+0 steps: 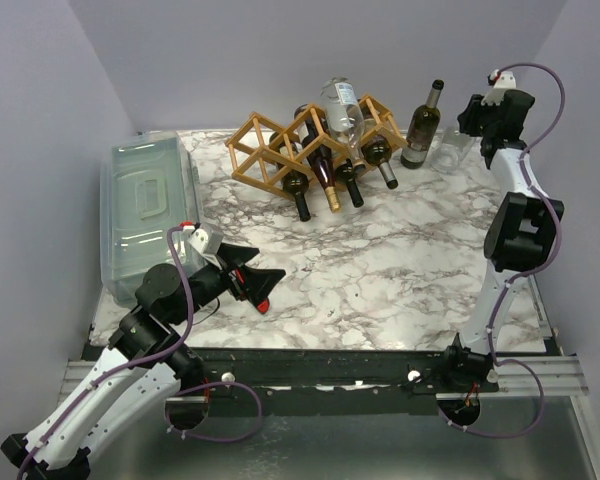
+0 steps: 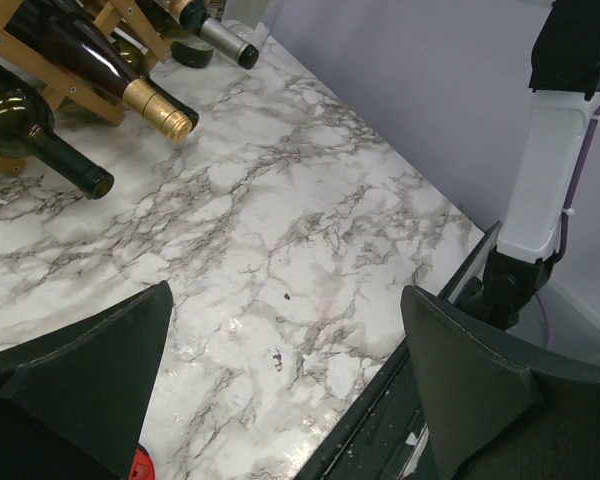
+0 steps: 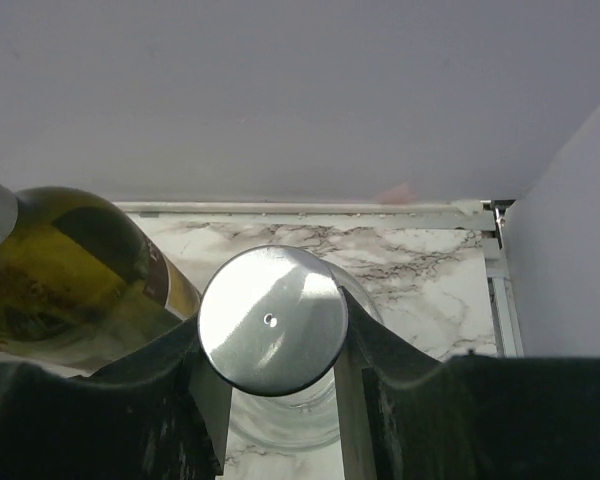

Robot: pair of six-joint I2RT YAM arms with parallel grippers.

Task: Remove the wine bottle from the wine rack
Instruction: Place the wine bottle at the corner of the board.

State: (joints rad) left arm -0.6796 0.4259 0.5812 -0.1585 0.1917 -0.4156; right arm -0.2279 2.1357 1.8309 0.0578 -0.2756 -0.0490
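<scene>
Currently right gripper [image 3: 270, 375] pinched tight on silver cap [image 3: 270, 320] of clear wine bottle [image 3: 280, 425]. Bottle upright on table [image 1: 380, 270] at 2 o'clock, off wine rack [image 1: 310, 150] at 12, beside green bottle [image 1: 423, 125]; likely set-down. Left gripper [image 2: 285, 300] spread wide, empty, at 7, out of way.

Wine bottle [image 3: 270, 320]: clear glass, silver cap, upright, clamped in my right gripper [image 3: 272, 345].
Wine rack [image 1: 283, 143]: tan wooden diamond lattice, well left of that gripper.
</scene>
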